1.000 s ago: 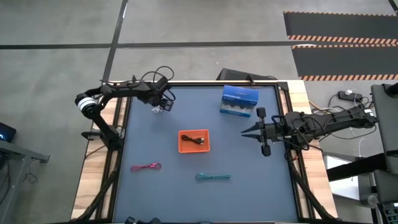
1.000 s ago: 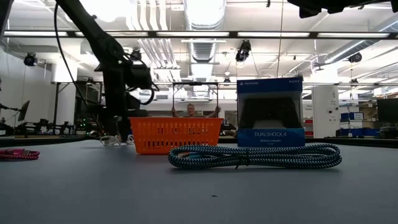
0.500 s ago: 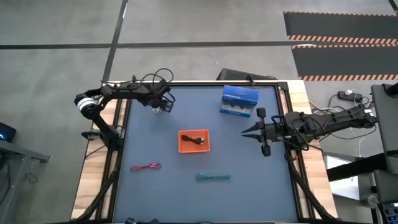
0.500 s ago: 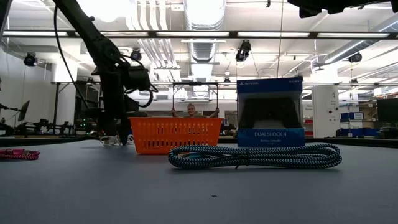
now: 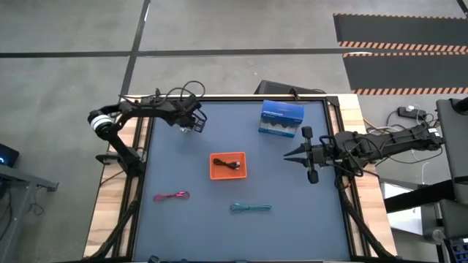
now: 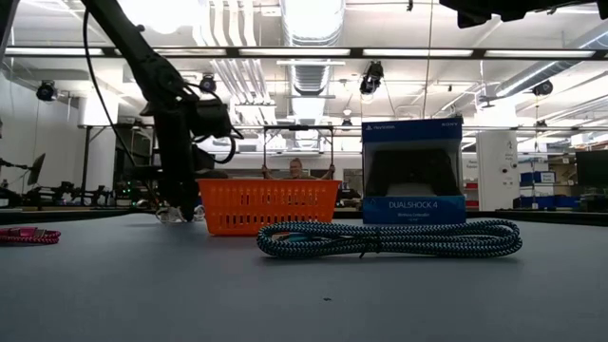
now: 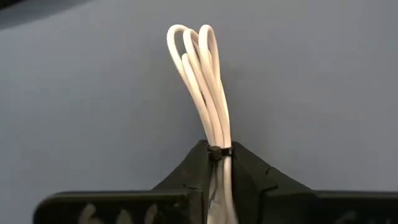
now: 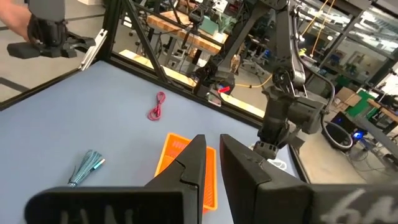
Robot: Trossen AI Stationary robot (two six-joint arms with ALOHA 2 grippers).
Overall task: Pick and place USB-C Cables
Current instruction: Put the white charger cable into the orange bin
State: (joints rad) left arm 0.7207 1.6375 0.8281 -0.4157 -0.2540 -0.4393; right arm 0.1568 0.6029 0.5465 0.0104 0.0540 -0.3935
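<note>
While the thin white coiled USB-C cable [image 7: 205,93] is pinched in the left end effector [image 5: 191,123], it sits at the desk's far-left part, well apart from the orange mesh tray [image 5: 228,165].

Gripped only near its tie, the bundle could slip or snag the tray's rim if carried low. The left arm reaches in, wrist down. The right end effector [image 5: 294,155] waits, nearly closed and empty, beside the tray; black cable [image 5: 232,164] inside, pink-red [image 5: 172,196] and teal [image 5: 251,209] nearer.
</note>
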